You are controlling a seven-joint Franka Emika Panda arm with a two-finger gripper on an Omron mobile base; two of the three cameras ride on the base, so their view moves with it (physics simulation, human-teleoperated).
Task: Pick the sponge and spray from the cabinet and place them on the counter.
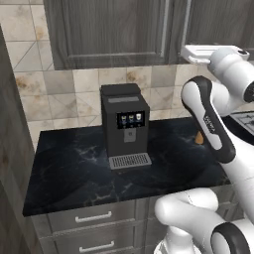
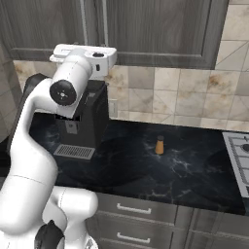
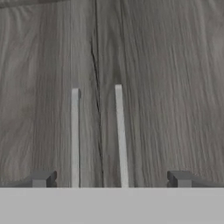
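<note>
- Facing the cabinet doors, both shut, seam between two silver handles.
- Jaws spread wide, gripping nothing, tips straddling both handles.
- Sponge and spray: can't tell where, doors closed.
- Table carries coffee machine and orange shaker.

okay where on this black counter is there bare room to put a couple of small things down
On the counter: a wide bare patch between the small orange-brown shaker and the stove edge; another left of the coffee machine, toward the side wall. The front strip is bare too. Tightest is between machine and shaker.
</note>
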